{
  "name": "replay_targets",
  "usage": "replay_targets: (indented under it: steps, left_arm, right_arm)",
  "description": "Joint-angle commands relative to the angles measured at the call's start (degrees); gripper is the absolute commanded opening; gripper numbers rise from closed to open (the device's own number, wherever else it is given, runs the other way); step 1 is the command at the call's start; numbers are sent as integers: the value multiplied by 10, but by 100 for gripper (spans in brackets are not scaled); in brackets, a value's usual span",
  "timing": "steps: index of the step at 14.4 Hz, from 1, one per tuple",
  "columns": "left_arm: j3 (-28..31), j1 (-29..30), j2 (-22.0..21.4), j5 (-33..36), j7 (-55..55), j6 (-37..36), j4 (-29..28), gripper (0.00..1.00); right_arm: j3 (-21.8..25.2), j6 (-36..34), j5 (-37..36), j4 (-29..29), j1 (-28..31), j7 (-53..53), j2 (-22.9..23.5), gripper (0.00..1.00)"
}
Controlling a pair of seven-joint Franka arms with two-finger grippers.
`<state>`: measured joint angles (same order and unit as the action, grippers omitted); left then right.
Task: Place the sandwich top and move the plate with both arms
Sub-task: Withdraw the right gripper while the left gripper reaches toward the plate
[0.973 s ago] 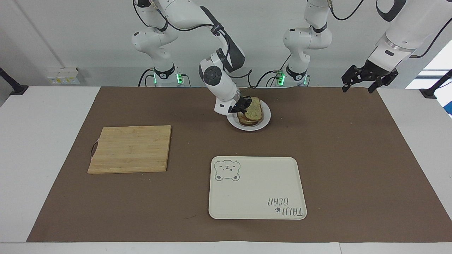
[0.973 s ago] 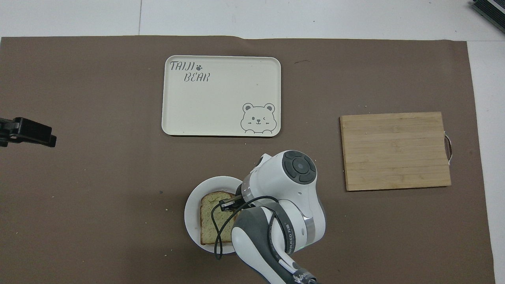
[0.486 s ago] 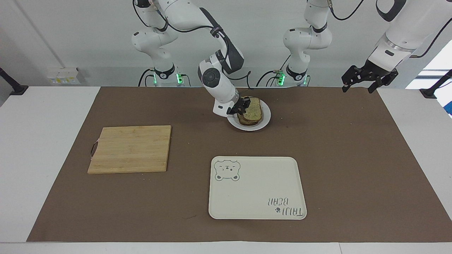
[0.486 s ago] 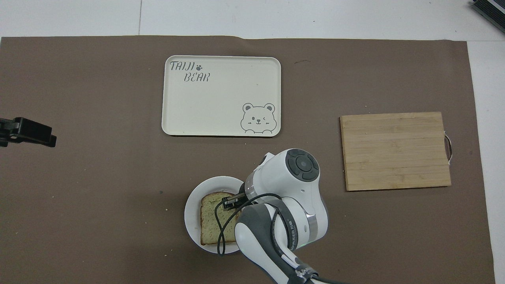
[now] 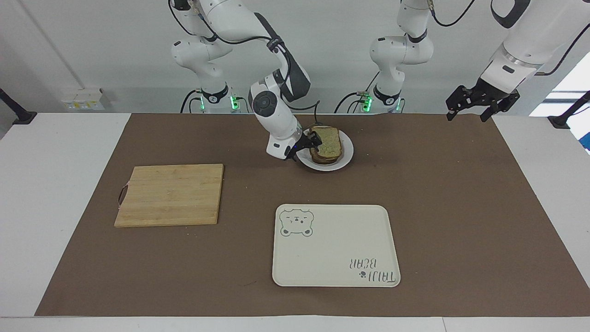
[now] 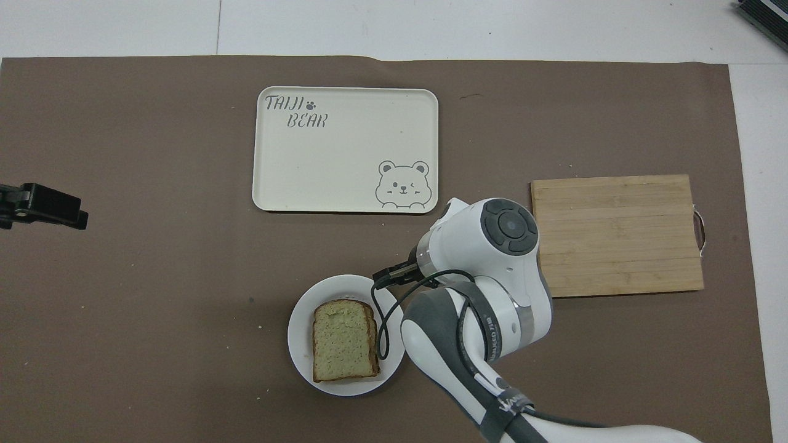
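Note:
The sandwich top (image 5: 330, 140) lies flat on a stack of bread on the small white plate (image 5: 346, 158), near the robots' edge of the mat. In the overhead view the slice (image 6: 342, 339) shows its pale speckled face and the plate (image 6: 300, 335) rims it. My right gripper (image 5: 306, 144) is open and empty, low beside the plate's rim toward the right arm's end; it also shows in the overhead view (image 6: 391, 277), clear of the bread. My left gripper (image 5: 478, 105) is open and waits raised over the mat's edge at the left arm's end; its tip shows in the overhead view (image 6: 43, 206).
A cream tray with a bear drawing (image 5: 334, 244) lies farther from the robots than the plate, also in the overhead view (image 6: 345, 154). A wooden cutting board (image 5: 170, 194) lies toward the right arm's end, partly under the right arm's wrist in the overhead view (image 6: 615, 234).
My right gripper has let go of the sandwich top and drawn back off the plate toward the right arm's end. The slice stays on the stack. The left arm has not moved.

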<state>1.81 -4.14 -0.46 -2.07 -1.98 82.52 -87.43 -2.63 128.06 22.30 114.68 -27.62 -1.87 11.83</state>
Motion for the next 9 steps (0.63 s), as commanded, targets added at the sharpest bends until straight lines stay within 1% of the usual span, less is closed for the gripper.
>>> replay_targets:
  steps: [1, 4, 5, 7, 9]
  left_arm:
    - [1, -2, -2, 6, 5, 4, -3, 100]
    - [1, -2, -3, 6, 5, 4, -2, 100]
    - [1, -2, -2, 6, 5, 4, -2, 100]
    - [1, -2, -2, 5, 5, 11, 0, 100]
    - [0, -3, -4, 6, 5, 3, 2, 100]
  right_arm:
    - [-5, -11, -23, 1, 42, 8, -31, 100]
    - [-4, -29, -89, -1, 82, 8, -59, 100]
    - [-4, -35, -120, -14, 86, 8, -60, 100]
    - [-6, -86, -174, -49, 103, 7, -59, 100]
    - [-4, -112, -200, -66, 106, 8, -59, 100]
